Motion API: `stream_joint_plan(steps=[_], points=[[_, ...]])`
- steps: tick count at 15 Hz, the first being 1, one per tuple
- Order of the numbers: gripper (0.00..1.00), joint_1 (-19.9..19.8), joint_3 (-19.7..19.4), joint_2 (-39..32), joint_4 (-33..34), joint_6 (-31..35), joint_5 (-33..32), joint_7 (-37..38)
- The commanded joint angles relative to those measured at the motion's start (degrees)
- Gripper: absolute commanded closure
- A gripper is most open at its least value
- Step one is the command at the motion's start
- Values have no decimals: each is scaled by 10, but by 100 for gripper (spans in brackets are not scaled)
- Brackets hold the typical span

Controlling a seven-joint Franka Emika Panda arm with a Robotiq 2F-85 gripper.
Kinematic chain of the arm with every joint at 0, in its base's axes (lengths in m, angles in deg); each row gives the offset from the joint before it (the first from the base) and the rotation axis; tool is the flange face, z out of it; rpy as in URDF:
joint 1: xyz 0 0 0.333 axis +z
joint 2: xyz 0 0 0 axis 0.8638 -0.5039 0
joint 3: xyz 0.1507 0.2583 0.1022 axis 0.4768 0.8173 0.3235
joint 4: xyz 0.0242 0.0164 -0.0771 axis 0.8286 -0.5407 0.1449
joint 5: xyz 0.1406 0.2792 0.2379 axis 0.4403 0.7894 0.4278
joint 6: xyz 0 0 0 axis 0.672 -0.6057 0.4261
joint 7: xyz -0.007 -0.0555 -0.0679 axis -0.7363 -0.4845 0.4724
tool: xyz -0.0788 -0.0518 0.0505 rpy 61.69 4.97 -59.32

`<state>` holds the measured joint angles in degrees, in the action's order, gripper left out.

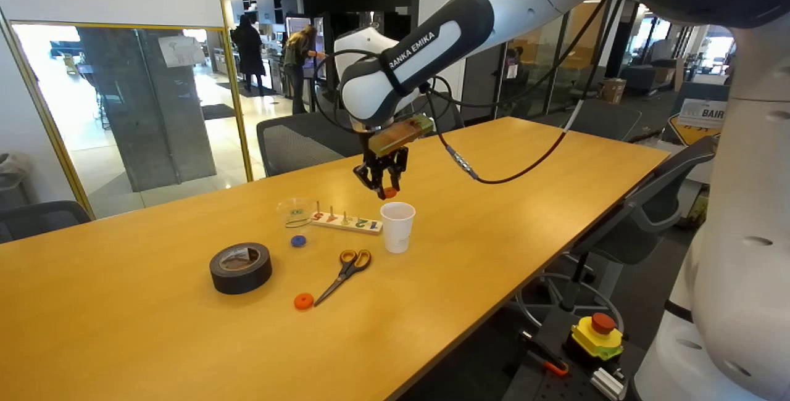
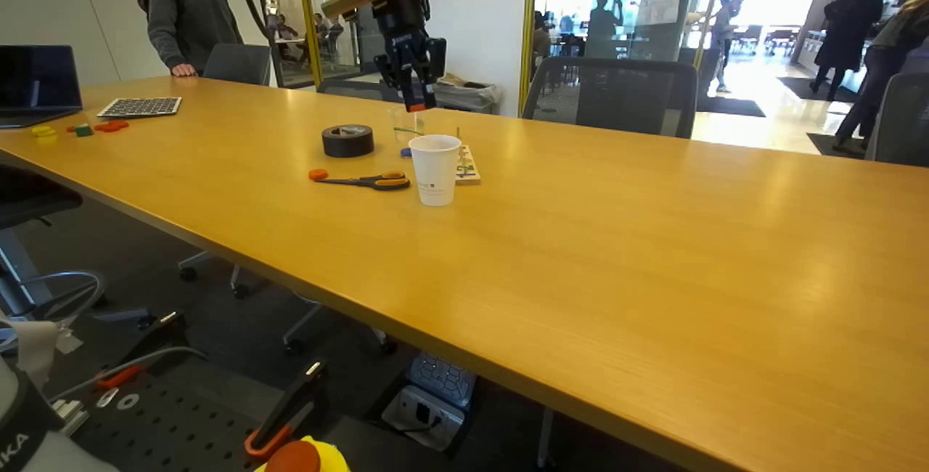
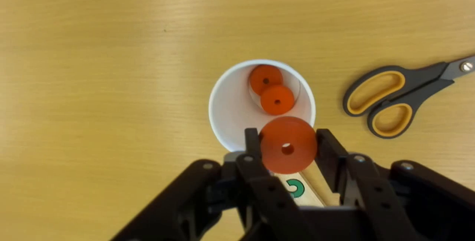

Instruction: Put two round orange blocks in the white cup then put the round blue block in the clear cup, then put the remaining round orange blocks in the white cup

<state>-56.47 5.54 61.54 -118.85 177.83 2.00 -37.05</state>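
While table [image 2: 617, 276] glossy, chairs [image 2: 611, 98] dark.

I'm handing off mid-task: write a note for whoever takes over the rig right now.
Pincer: closed on a round orange block, held higher than the white cup.
Done: two orange blocks lie inside the white cup.
Loose: another orange block by the tip of the scissors; the round blue block is already in the clear cup.
Left: the held and loose oranges into the white cup.
By the task's order, blue precedes the held orange, and blue is already in.
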Motion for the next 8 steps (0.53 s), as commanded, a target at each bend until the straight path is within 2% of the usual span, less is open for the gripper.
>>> stream_joint_plan(steps=[1, 8], points=[[79, -4, 4, 8, -15, -22, 3, 21], [79, -18, 1, -12, -24, -2, 22, 9]])
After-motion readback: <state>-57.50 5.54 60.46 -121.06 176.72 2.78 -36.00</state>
